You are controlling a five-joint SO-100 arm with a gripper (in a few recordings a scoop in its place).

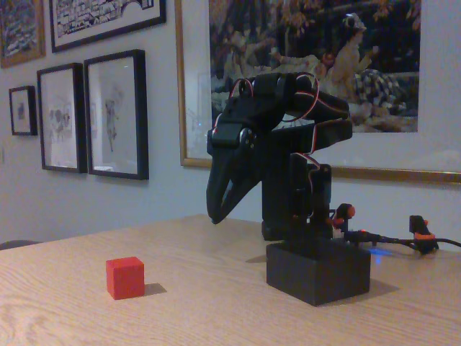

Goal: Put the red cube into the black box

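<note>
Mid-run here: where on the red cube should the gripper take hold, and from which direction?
Come from above and close on two opposite upright faces of the red cube, near mid-height. It sits flat on the table, faces plain, with open space on every side, so any parallel pair should do. The gripper hangs tips-down, up and to the right, with the black box well clear.

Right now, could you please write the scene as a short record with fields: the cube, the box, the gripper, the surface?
cube: red cube rests on the table, left of the box, apart from it
box: black box stands in front of the arm's base
gripper: gripper points down, above the table between cube and box, holding nothing; fingertips close together
surface: light wooden table
</note>
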